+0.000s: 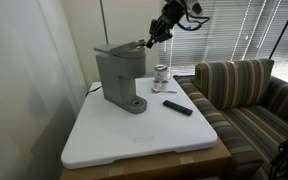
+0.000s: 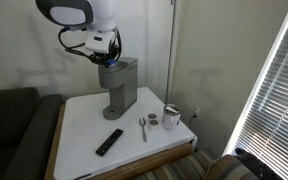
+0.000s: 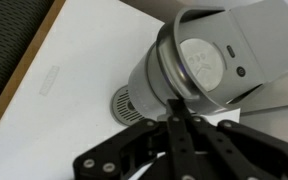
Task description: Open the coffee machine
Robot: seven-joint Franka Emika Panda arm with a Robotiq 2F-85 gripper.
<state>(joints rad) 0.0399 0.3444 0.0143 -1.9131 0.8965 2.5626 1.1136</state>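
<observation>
Claw (image 1: 151, 41) with its fingers pressed together, tips right at the lid rim of the coffee machine (image 1: 119, 75), which stands upright near the table's (image 1: 134, 135) wall-side edge, a small white container (image 1: 161, 76) to its right and a black remote (image 1: 178, 107) lying flat toward the opposite edge.

Probably a home living room: striped sofa (image 1: 242, 88), window blinds (image 1: 227, 30).

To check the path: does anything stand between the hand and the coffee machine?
Nothing visible does. The hand is right at the top of the coffee machine; the container, spoon and remote lie aside on the table.
</observation>
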